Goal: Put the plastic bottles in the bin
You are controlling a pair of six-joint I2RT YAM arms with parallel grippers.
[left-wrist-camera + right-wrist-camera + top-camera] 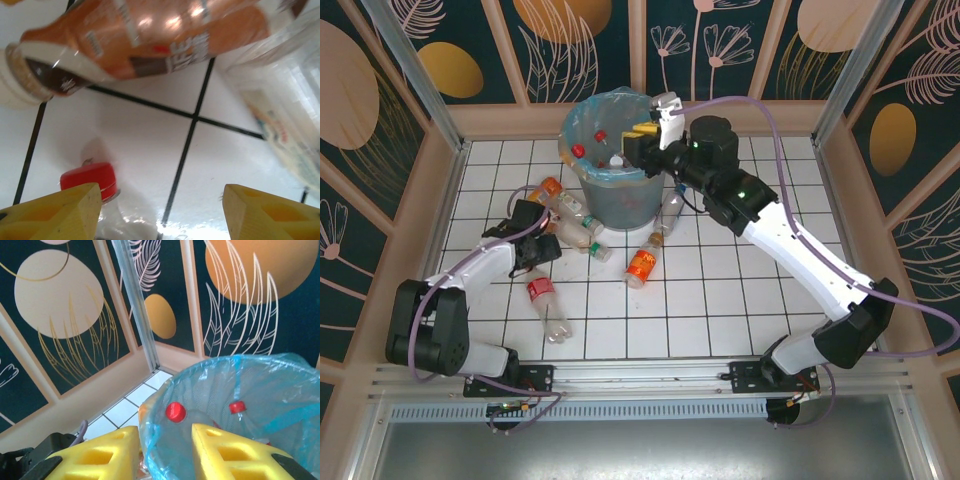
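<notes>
The bin (620,195), grey-blue with a light-blue bag (240,390), stands at the back middle with red-capped plastic bottles (175,411) inside. More bottles lie on the tiles: an orange one (642,265), a clear one with a red label (546,300), a clear one (671,213) right of the bin, and a cluster (575,222) left of it. My right gripper (635,143) hovers over the bin's rim, open, nothing between its fingers (165,435). My left gripper (542,240) hangs low over the cluster, open (160,200). A red cap (90,177) sits by its left finger (60,212), untouched.
An orange-brown labelled bottle with a white cap (140,40) lies just ahead of the left gripper, a clear bottle (285,110) to its right. Wooden walls and metal posts (420,80) fence the tiled floor. Bare tiles (720,300) lie at the near right.
</notes>
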